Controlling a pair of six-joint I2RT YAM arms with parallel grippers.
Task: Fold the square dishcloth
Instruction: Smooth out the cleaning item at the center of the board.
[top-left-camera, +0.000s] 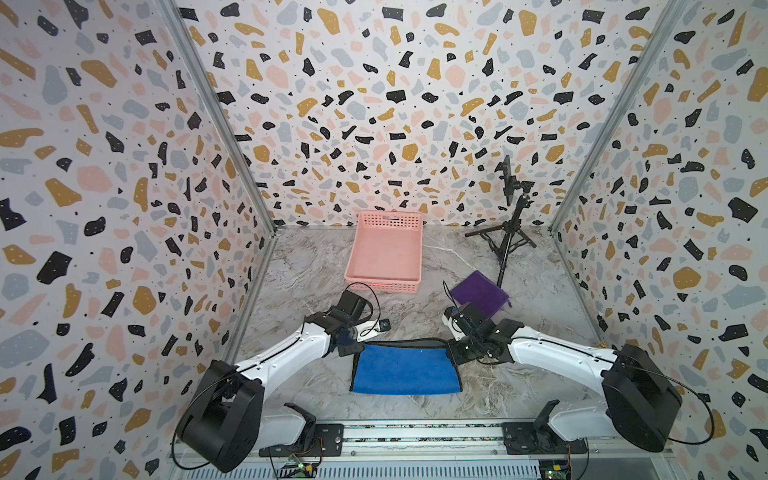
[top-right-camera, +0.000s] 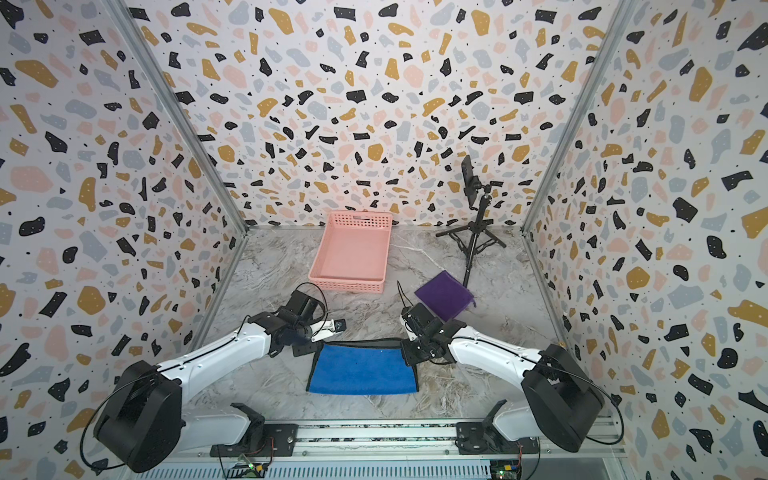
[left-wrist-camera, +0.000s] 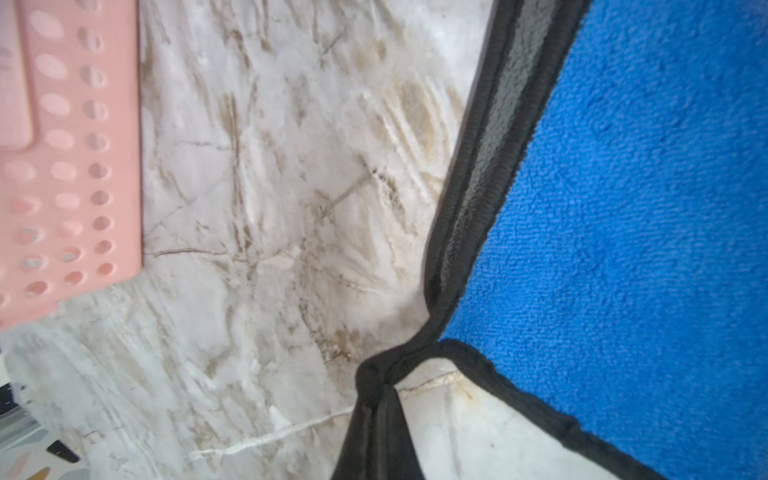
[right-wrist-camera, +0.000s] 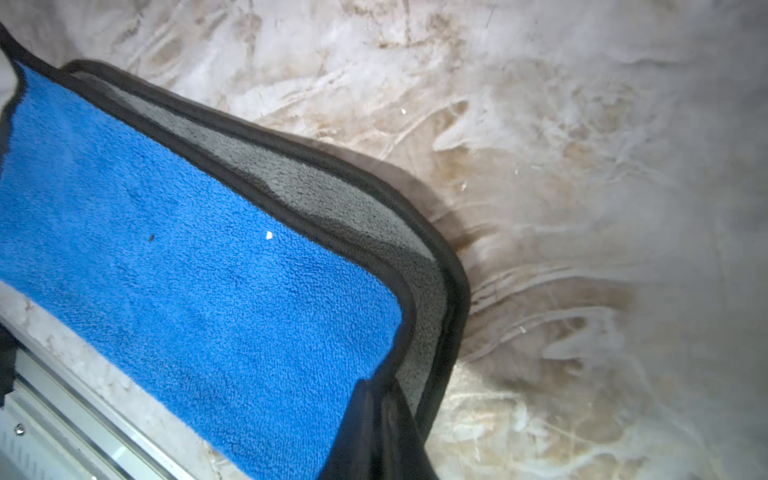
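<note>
The blue dishcloth (top-left-camera: 405, 372) lies in the lower middle of both top views. It is on the marble table (top-left-camera: 299, 270), just beyond the metal rail (top-left-camera: 419, 434) that carries the two arms. It has a black border and a grey underside. Its near edge rests flat on the table. Its far edge is raised and drawn into a line between the two arms, and both wrist views show a strip of the grey side along that edge.

The left end effector (top-left-camera: 353, 349) is at the far left corner of the dishcloth. In the left wrist view its jaws are fully closed on that corner, and the black border bunches into a tight knot where it enters them.

The right end effector (top-left-camera: 454, 352) is at the far right corner. In the right wrist view the corner of the dishcloth runs down between its jaws, which are closing on it.

A pink basket (top-left-camera: 382, 286) stands in the middle of the frame, beyond the arms and apart from the dishcloth. To its right lies a purple cloth (top-left-camera: 478, 293), touching a leg of a black tripod (top-left-camera: 509, 232) that stands toward the upper right of the table.
</note>
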